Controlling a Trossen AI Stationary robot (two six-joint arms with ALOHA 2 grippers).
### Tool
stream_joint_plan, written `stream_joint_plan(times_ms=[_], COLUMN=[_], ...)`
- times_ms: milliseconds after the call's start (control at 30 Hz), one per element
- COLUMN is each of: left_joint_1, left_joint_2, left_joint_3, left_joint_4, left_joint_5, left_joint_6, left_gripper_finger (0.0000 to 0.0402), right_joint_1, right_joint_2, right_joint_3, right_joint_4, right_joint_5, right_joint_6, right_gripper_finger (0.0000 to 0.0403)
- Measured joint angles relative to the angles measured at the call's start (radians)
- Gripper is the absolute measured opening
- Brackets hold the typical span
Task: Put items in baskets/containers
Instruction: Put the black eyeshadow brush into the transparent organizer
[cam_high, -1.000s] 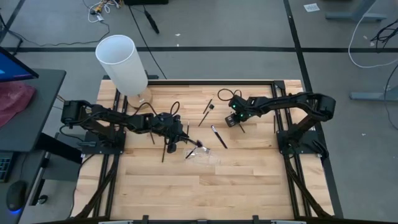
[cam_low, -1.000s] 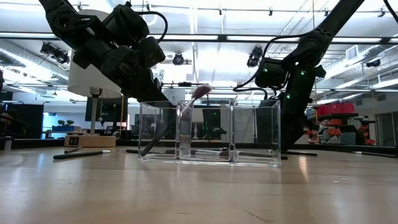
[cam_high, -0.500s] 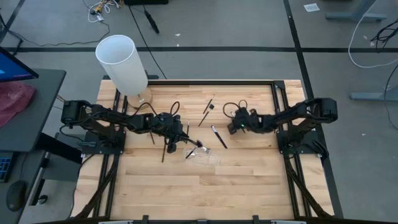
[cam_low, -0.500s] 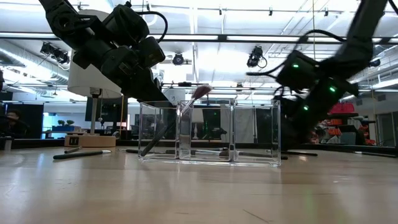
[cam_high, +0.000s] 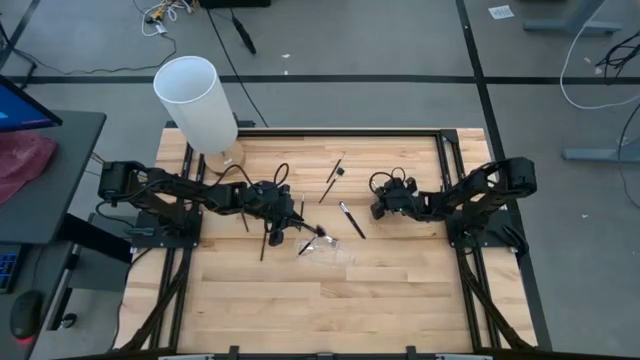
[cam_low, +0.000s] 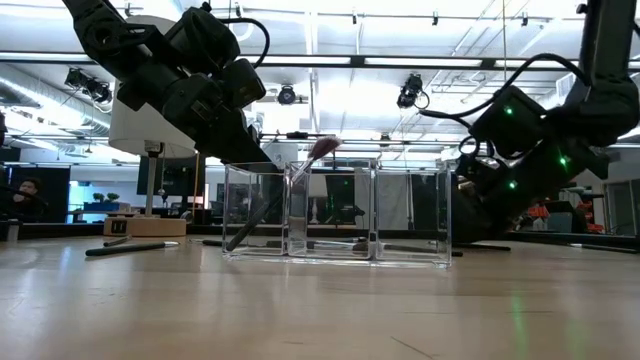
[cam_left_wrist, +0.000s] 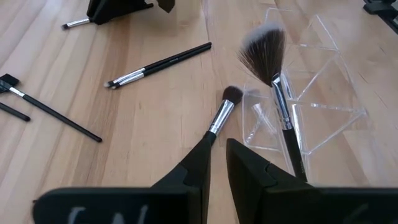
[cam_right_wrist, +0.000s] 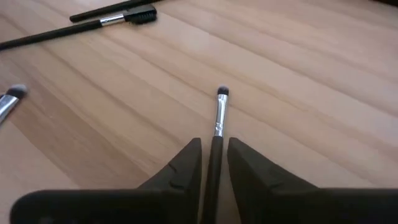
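My left gripper (cam_high: 283, 228) is shut on a black makeup brush (cam_left_wrist: 219, 118) with a round dark tip, just left of the clear holder (cam_high: 335, 252). A fan-tipped brush (cam_left_wrist: 273, 81) leans in the holder, bristles up (cam_low: 322, 148). My right gripper (cam_right_wrist: 214, 152) is low over the table at the right. Its fingers stand open, close on either side of a thin brush (cam_right_wrist: 219, 115) that lies flat on the wood. More brushes lie between the arms (cam_high: 352, 220), (cam_high: 333, 180). My left gripper pinches the brush's handle (cam_left_wrist: 210, 135) between its two fingers. It comes slanting down from the table's left, fingers along the brush. The bristle end (cam_left_wrist: 231, 93) sticks out ahead beside the holder's wall. Whether the tip touches the wood I cannot tell.
A tall white cylinder (cam_high: 195, 100) on a wooden base stands at the far left corner. Loose brushes lie on the table left of my left gripper (cam_high: 245, 222) and near it (cam_high: 265, 245). Bare wood stretches along the near half (cam_high: 330, 310).
My right gripper has come down toward the table and drawn back toward the right and near side. It has tipped from pointing steeply down to a slant over the thin brush.
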Motion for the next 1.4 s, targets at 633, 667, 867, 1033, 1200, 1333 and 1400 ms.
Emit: stream_joint_plan(times_ms=[633,667,867,1033,1200,1333,1400], left_joint_1=[0.003,0.008,0.077,0.142,0.182,0.185,0.185], left_joint_2=[-0.052,-0.071,-0.198,-0.207,-0.157,-0.108,-0.08], left_joint_3=[0.0,0.0,0.0,0.0,-0.001,-0.001,-0.001], left_joint_4=[-0.074,-0.087,-0.174,-0.156,-0.04,0.119,0.213], left_joint_5=[-0.004,-0.004,-0.008,0.021,0.155,0.199,0.2], left_joint_6=[0.005,0.006,0.007,0.048,0.081,0.086,0.084], left_gripper_finger=[0.0053,0.0053,0.0053,0.0053,0.0053,0.0053,0.0053], right_joint_1=[0.046,0.045,0.052,0.069,0.086,0.094,0.098], right_joint_2=[0.067,0.067,0.067,0.065,0.064,0.063,0.063], right_joint_3=[-0.045,-0.048,-0.045,-0.002,0.065,0.131,0.169], right_joint_4=[0.207,0.241,0.371,0.469,0.628,0.773,0.828], right_joint_5=[0.024,0.017,-0.064,-0.06,-0.051,-0.118,-0.176], right_joint_6=[-0.008,-0.025,-0.054,-0.094,-0.205,-0.307,-0.35], right_gripper_finger=[0.001,0.001,0.0003,0.0002,0.0002,0.0003,0.0003])
